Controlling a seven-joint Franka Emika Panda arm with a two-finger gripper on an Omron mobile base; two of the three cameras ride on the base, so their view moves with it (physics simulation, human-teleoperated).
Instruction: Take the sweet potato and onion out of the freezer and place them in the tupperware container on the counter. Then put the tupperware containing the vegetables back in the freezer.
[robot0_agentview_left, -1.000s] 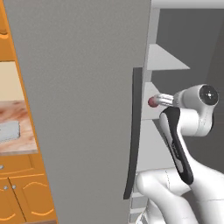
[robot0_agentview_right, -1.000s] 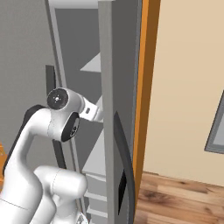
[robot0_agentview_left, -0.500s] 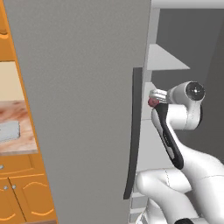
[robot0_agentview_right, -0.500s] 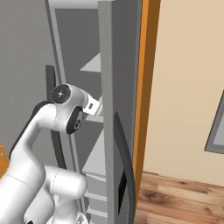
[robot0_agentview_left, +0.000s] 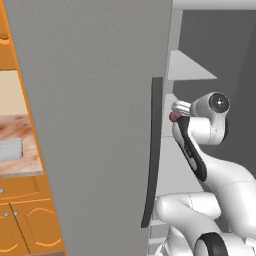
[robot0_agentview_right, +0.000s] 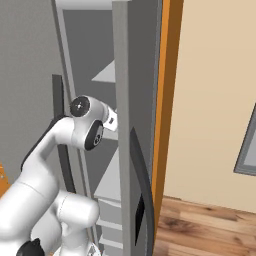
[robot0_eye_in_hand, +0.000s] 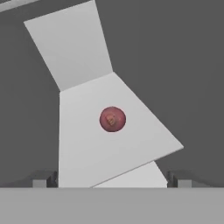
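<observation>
The onion (robot0_eye_in_hand: 112, 119), a round purplish-red ball, rests on a pale grey shelf (robot0_eye_in_hand: 87, 148) inside the freezer (robot0_agentview_left: 100, 100). My gripper (robot0_eye_in_hand: 111, 182) is open and faces the onion from a short way off, its fingertips (robot0_eye_in_hand: 43, 181) spread wide with nothing between them. From the left base the gripper (robot0_agentview_left: 178, 107) reaches past the door handle (robot0_agentview_left: 154, 150), with the onion (robot0_agentview_left: 174, 117) right at its tip. The tupperware container (robot0_agentview_left: 10, 150) lies on the counter (robot0_agentview_left: 25, 127) at far left. The sweet potato is out of view.
The open freezer door fills the left base view between the arm and the counter. A second grey door (robot0_agentview_right: 125, 100) with a dark handle (robot0_agentview_right: 142, 185) stands close on the arm's right. Orange cabinets (robot0_agentview_left: 30, 225) sit below the counter.
The hand has shifted a little further into the freezer toward the onion, and the elbow has swung slightly left. The onion has not moved.
</observation>
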